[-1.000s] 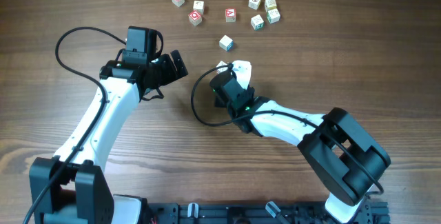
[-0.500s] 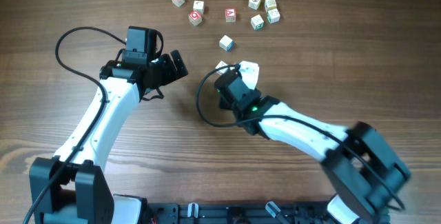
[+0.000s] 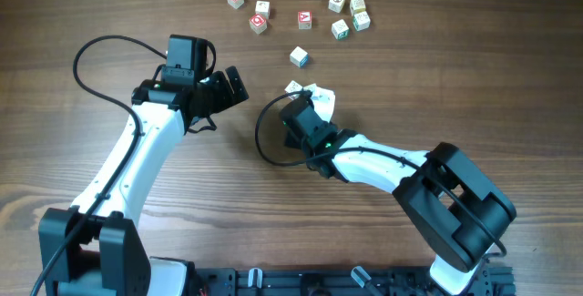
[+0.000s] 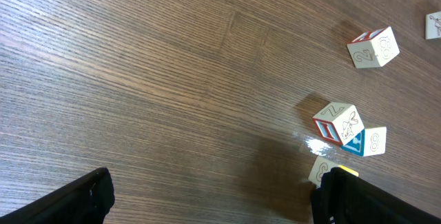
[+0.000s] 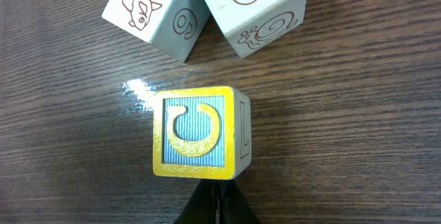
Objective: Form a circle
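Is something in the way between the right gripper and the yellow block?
No, nothing visible. The shut right gripper sits right at the yellow block's near edge. One pale block and a second pale block lie beyond it on the far side, apart from it.

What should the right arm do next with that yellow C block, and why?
Probably nudge the yellow C block gently forward. The right gripper, jaws shut, sits right behind its near edge without gripping it, and the snail block and its pale neighbour lie just ahead, apart from it.
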